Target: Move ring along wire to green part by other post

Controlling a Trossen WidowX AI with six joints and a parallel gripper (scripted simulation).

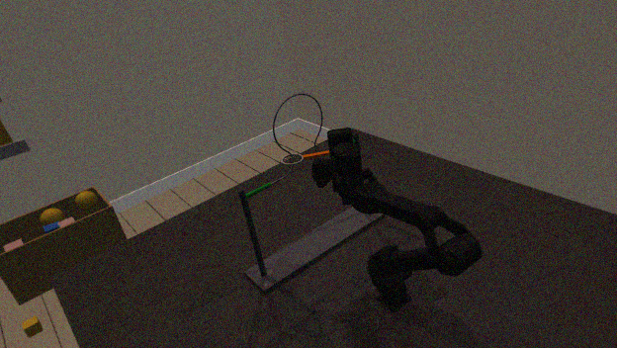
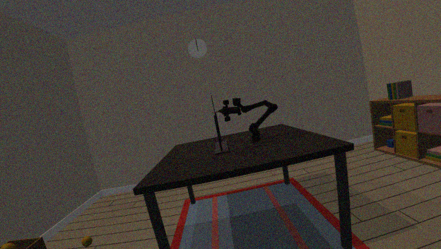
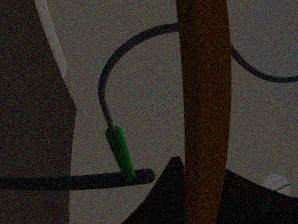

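The ring is around or at the wire, low on the near side of its tall loop; contact with the wire cannot be told. Its orange handle runs to my gripper, which is shut on it. The ring is outside the wrist view. The dark wire passes behind the handle in the wrist view. The near green part joins the near post, with grey wire between it and the ring. My arm mostly hides the far green part and far post.
The grey base plate lies under the wire on the dark table. My arm reaches over the table from the side. An open box and a shelf stand away from the table.
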